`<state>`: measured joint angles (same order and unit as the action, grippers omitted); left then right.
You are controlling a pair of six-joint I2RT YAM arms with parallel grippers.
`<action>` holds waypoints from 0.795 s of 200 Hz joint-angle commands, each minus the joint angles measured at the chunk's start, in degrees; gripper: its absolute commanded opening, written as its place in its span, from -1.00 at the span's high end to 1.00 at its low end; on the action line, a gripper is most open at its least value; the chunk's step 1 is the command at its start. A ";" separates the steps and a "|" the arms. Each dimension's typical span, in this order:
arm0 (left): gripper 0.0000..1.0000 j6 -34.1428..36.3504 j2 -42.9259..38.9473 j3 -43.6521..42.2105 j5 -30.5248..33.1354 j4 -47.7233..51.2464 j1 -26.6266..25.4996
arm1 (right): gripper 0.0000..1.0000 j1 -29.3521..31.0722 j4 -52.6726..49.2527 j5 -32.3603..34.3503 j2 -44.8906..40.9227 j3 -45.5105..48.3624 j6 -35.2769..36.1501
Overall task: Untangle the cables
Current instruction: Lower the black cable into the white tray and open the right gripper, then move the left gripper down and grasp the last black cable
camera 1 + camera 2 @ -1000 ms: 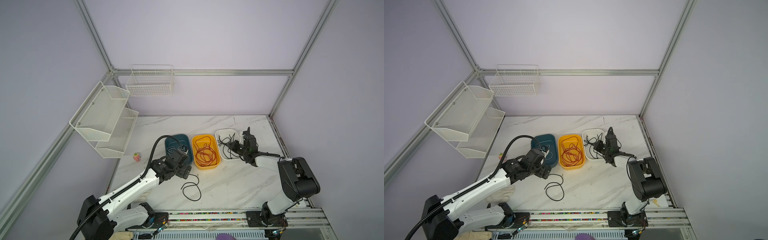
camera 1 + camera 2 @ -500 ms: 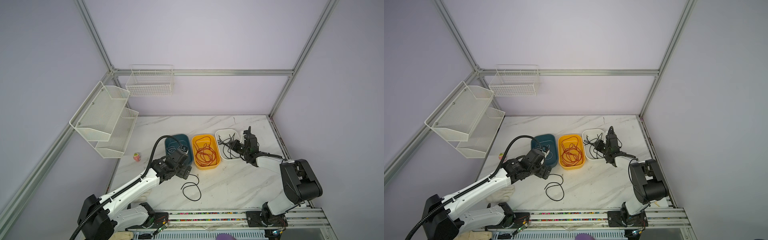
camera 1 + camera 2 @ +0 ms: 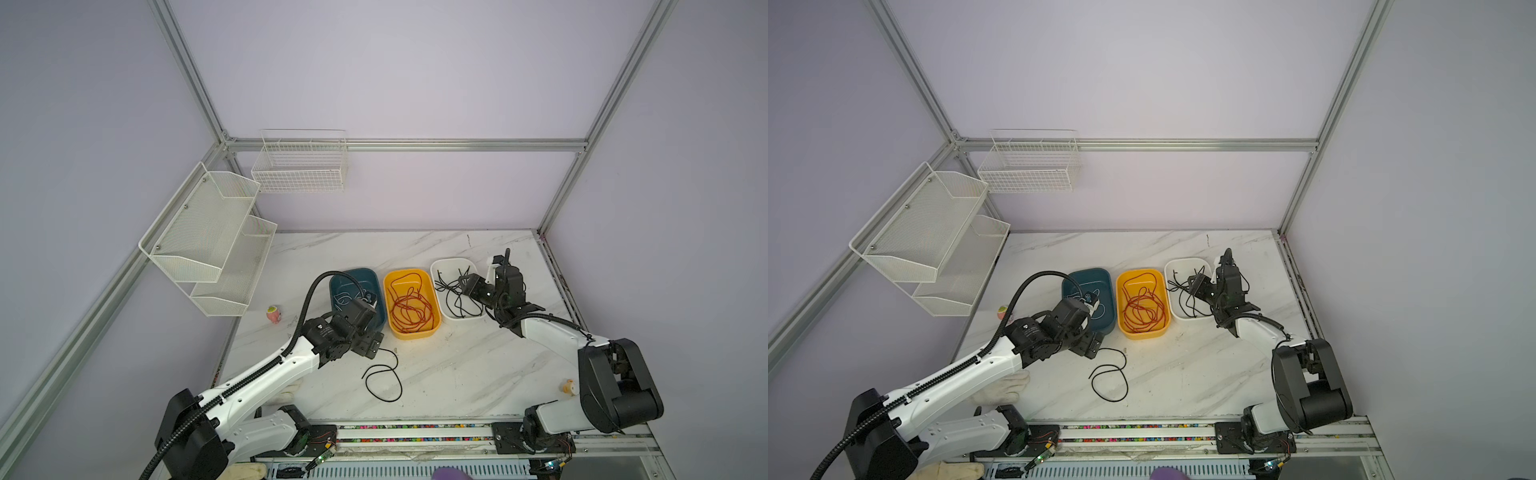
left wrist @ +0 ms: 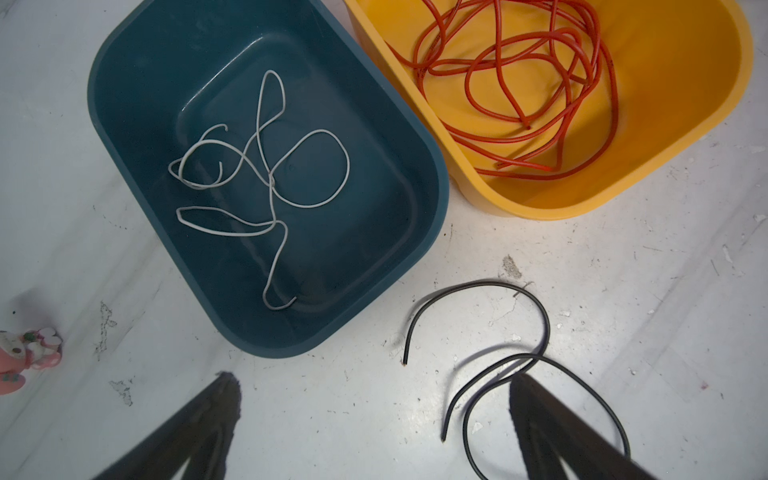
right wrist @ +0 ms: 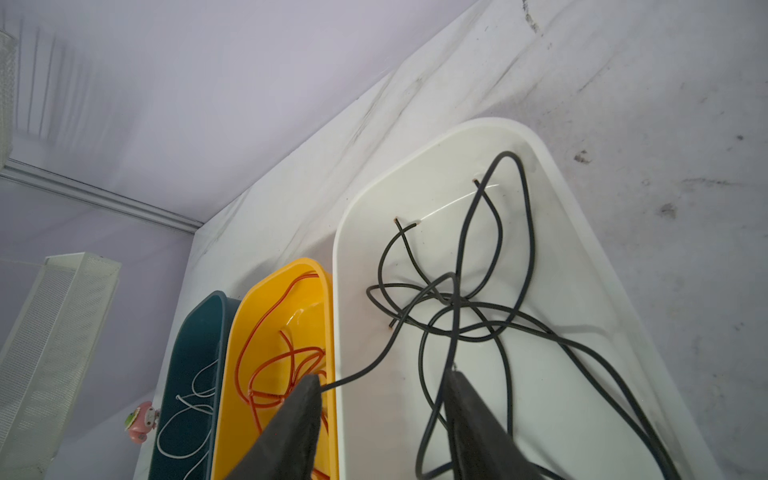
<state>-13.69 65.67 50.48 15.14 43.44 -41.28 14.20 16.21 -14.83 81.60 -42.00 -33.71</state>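
Black cables (image 5: 453,303) lie tangled in the white bin (image 5: 582,291), seen in a top view too (image 3: 453,299). My right gripper (image 5: 382,378) hovers open over that bin's near end (image 3: 467,284); one black strand brushes a fingertip and nothing is pinched. Orange cables (image 4: 519,83) fill the yellow bin (image 3: 411,334). A white cable (image 4: 270,178) curls in the teal bin (image 4: 332,311). One loose black cable (image 4: 490,282) (image 3: 364,376) loops on the marble in front of the bins. My left gripper (image 4: 374,378) is open well above the table beside it, one finger over the loop.
A pink toy (image 3: 273,313) stands left of the teal bin. White mesh shelves (image 3: 208,232) and a wire basket (image 3: 299,166) hang on the left and back walls. A small figure (image 3: 567,386) sits near the right arm's base, and a white glove (image 3: 1000,386) lies under the left arm.
My right gripper's jaws have opened over the white bin, letting go of the black cables. The left arm and the loose black cable have not moved.
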 commanded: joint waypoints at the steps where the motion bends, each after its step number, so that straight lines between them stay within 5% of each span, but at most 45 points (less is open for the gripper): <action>1: -1.00 0.51 -0.28 3.84 -1.71 0.14 0.23 | -0.09 0.17 -3.94 0.08 -2.61 -0.89 1.58; 51: -1.00 -12.07 -0.43 3.14 -8.85 5.15 0.16 | -0.29 0.22 -10.00 -1.28 -10.38 -0.88 5.78; 159: -1.00 -35.94 -5.82 -14.04 -21.32 3.69 -4.90 | -0.70 0.14 -13.52 0.83 -16.51 0.64 7.83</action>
<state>-41.69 62.52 41.89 -2.74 47.55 -45.19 14.20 3.60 -15.11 66.46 -42.41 -26.41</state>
